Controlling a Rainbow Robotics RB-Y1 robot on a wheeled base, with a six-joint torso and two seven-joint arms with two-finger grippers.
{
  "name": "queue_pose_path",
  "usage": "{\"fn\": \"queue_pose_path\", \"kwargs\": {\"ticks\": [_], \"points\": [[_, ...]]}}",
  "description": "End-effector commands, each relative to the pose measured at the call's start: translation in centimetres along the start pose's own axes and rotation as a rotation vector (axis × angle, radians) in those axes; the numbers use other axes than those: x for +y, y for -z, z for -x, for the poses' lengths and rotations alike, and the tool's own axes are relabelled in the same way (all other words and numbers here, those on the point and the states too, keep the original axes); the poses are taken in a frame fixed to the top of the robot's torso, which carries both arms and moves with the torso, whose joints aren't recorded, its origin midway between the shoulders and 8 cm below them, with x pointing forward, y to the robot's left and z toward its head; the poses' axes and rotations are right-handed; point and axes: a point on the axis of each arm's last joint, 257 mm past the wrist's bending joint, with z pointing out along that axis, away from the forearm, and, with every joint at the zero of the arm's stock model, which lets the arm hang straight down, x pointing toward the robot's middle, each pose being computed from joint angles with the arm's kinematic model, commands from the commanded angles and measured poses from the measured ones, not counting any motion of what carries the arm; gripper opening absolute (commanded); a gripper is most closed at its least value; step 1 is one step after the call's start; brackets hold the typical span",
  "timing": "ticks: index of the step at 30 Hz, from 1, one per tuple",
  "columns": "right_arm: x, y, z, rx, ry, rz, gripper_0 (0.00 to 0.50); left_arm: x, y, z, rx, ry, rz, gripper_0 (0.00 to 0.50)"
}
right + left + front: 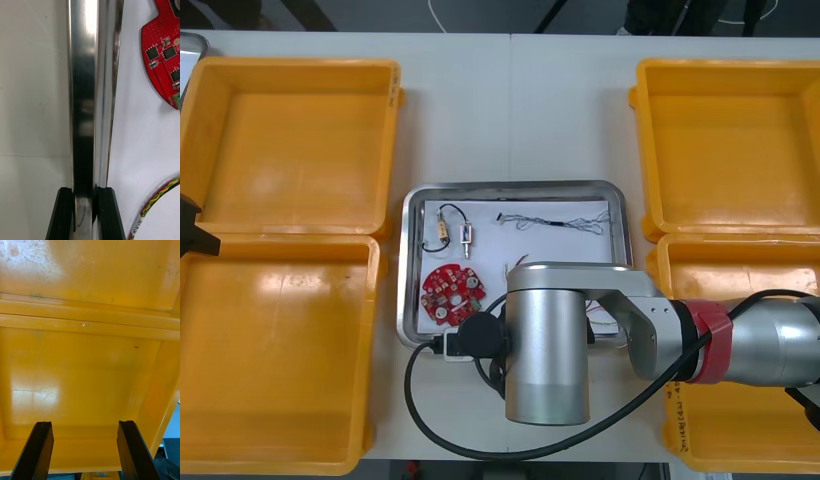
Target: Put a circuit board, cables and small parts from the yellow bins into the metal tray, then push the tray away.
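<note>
The metal tray [510, 186] lies mid-table, white inside. In it are a round red circuit board [450, 291], a small metal part [465, 236], a thin black cable [555, 222] and a red and yellow cable [605, 322]. My right arm [550, 340] covers the tray's near edge. In the right wrist view my right gripper [85, 191] is shut on the tray's shiny rim [84, 93], with the board [163, 71] and the red and yellow cable [157, 200] just inside. My left gripper [84, 423] is open above a yellow bin's floor [86, 363].
Two yellow bins [385, 140] [370, 360] flank the tray on the left, and two more [645, 140] [660, 270] on the right. The left arm [192, 225] shows at the table's far left edge. Bare table lies beyond the tray's far side.
</note>
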Motion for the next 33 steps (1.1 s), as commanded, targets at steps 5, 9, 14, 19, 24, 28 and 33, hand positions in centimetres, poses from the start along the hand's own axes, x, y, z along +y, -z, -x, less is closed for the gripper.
{"fn": "queue_pose_path", "kwargs": {"ticks": [5, 9, 14, 19, 24, 28, 33], "points": [[-2.5, 1.6, 0.9, -0.014, 0.047, -0.039, 0.0, 1.3, 1.4, 0.4, -0.029, -0.114, 0.05, 0.5], [-3.6, 1.8, 0.9, -0.004, 0.051, -0.051, 0.0, 1.3, 1.4, 0.4, -0.029, -0.114, 0.05, 0.5], [-5.4, 1.8, 0.6, 0.011, 0.04, -0.076, 0.0, 1.3, 1.4, 0.4, -0.029, -0.114, 0.05, 0.5], [-7.1, 1.9, 0.4, 0.021, 0.016, -0.097, 0.0, 1.3, 1.4, 0.4, -0.029, -0.114, 0.05, 0.5], [-8.8, 2.3, 0.5, 0.029, 0.01, -0.124, 0.0, 1.3, 1.4, 0.4, -0.029, -0.114, 0.05, 0.5], [-10.2, 2.6, 0.9, 0.038, 0.007, -0.15, 0.0, 1.3, 1.4, 0.4, -0.029, -0.114, 0.05, 0.5], [-11.6, 3.0, 1.2, 0.048, 0.008, -0.174, 0.0, 1.3, 1.4, 0.4, -0.029, -0.114, 0.05, 0.5]]}}
